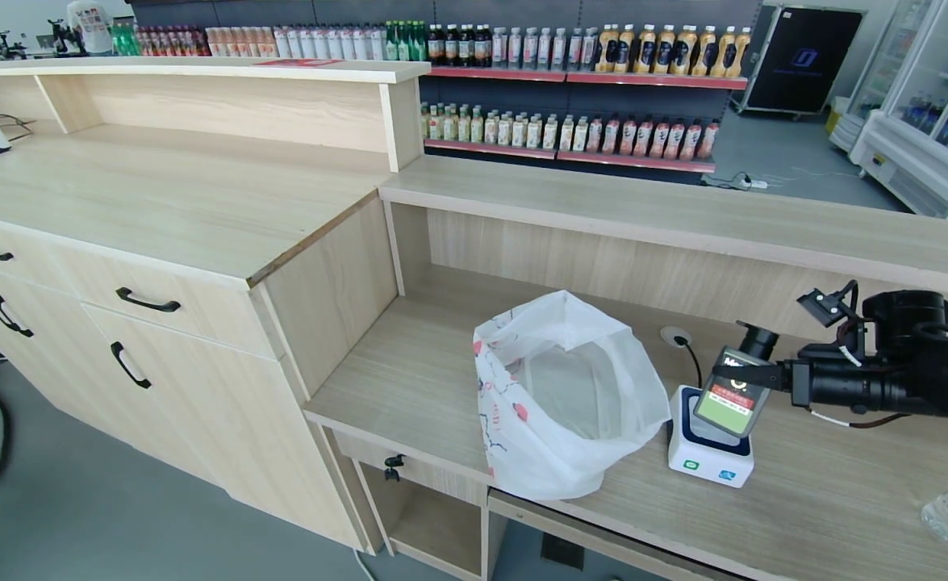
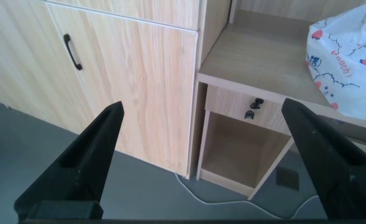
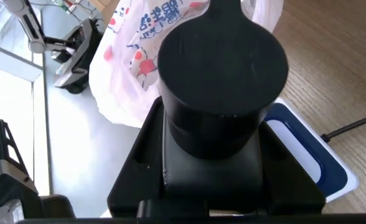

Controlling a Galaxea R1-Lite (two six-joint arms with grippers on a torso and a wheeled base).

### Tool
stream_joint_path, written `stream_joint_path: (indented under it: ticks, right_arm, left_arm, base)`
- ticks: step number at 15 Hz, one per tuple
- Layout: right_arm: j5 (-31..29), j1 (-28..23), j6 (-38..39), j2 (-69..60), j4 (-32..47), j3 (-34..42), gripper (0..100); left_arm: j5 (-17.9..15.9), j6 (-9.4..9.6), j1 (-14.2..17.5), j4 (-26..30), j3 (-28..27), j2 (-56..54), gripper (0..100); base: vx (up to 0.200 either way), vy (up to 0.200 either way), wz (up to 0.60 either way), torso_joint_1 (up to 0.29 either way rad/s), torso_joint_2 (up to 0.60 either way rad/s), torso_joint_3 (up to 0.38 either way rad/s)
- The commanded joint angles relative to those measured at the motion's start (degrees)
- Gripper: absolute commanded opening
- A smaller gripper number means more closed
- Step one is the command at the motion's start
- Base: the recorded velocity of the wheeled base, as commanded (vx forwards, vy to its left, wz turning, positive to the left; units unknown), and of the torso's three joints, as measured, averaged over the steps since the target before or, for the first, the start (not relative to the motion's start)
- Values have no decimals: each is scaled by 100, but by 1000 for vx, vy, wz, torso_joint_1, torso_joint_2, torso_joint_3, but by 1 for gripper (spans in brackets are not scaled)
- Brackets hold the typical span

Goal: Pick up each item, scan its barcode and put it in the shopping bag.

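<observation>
Scanning step. The right gripper [image 1: 764,377] has its fingers clenched on a dark-capped bottle [image 1: 730,401], held tilted just above the white scanner [image 1: 707,464], beside the open shopping bag [image 1: 570,395] on the bench [image 1: 828,500]. To do this well, turn the barcode squarely toward the scanner window and hold it steady. The left gripper [image 2: 203,106] hangs released, well apart, over the floor.

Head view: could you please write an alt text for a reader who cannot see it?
The robot's right hand holds a dark-capped bottle over a white scanner on a low wooden counter. An open white shopping bag stands beside the scanner, to its left; shelves of drinks fill the background.
</observation>
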Motion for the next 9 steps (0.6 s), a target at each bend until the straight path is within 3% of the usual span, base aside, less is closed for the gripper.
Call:
stream_joint_path:
  ticks: [1, 6, 8, 9]
  right_arm:
    - [2, 57, -3, 64, 1, -20, 0]
    - [-51, 136, -3, 29, -69, -38, 0]
    - [-701, 118, -47, -806, -43, 244, 0]
    - [-1246, -110, -82, -2194, -34, 947, 0]
  left_arm:
    - [1, -1, 1, -2, 0, -2, 100]
    - [1, -1, 1, -2, 0, -2, 100]
    - [1, -1, 1, -2, 0, -2, 100]
    - [1, -1, 1, -2, 0, -2, 100]
  base:
    - [0, 0, 0, 0, 0, 0]
    - [0, 0, 0, 0, 0, 0]
    - [0, 0, 0, 0, 0, 0]
    - [0, 0, 0, 0, 0, 0]
